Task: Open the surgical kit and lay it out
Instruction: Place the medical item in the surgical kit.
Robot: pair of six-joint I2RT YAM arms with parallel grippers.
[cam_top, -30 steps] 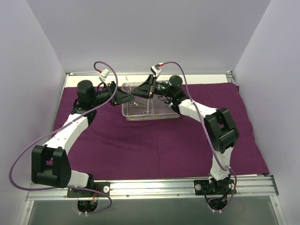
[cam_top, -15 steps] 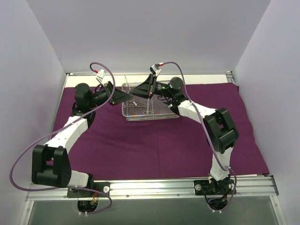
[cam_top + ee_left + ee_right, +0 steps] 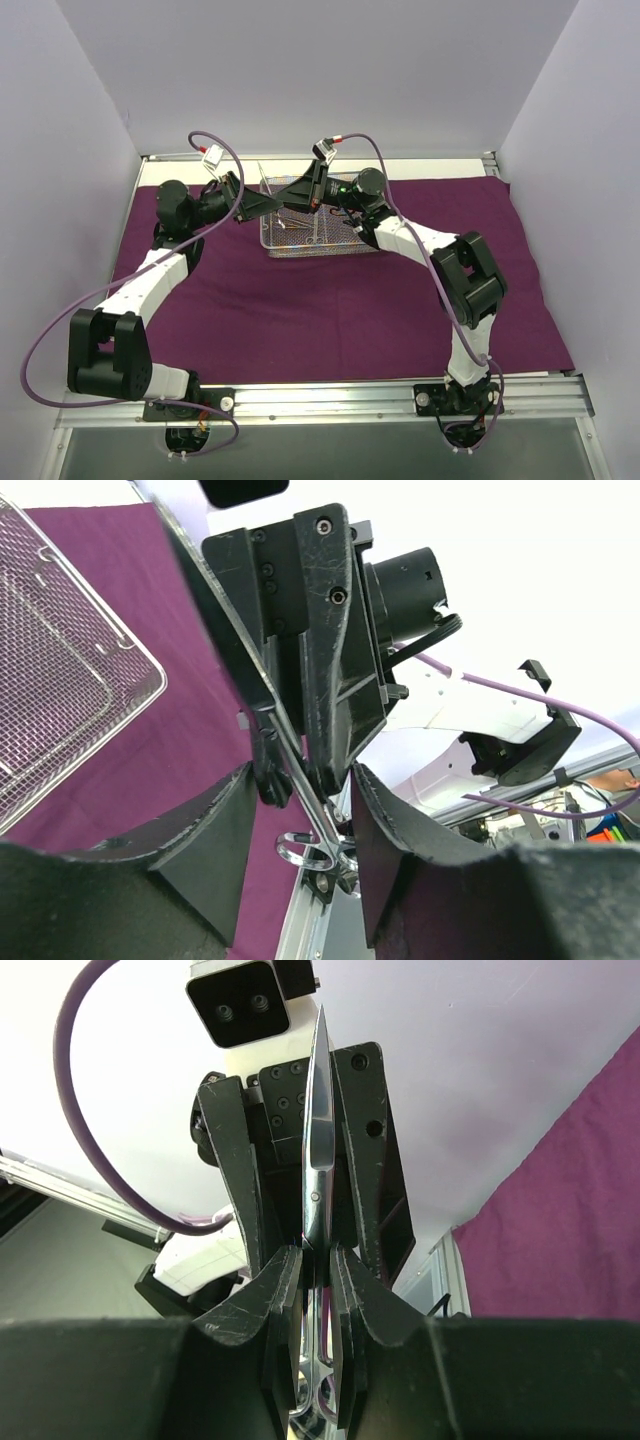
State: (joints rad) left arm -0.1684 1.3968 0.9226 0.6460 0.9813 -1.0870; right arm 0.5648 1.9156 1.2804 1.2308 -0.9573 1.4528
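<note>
One shift — right pincer [image 3: 315, 1260], clenched on scissors [image 3: 318, 1090], moved left; left pincer [image 3: 305, 795], released, narrowed around them.

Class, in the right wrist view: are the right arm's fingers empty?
No, the right fingers are shut on slim metal scissors whose blades point away from the wrist.

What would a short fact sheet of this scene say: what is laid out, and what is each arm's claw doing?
Cloth: dark purple wrap, spread flat beneath everything
Tray: silver wire-mesh tray, resting on the cloth at the far side
Right gripper: shut on slim metal scissors, raised by the tray's left end
Left gripper: open, fingers either side of the scissors, not gripping
Stage: looks like a handover between the arms
</note>
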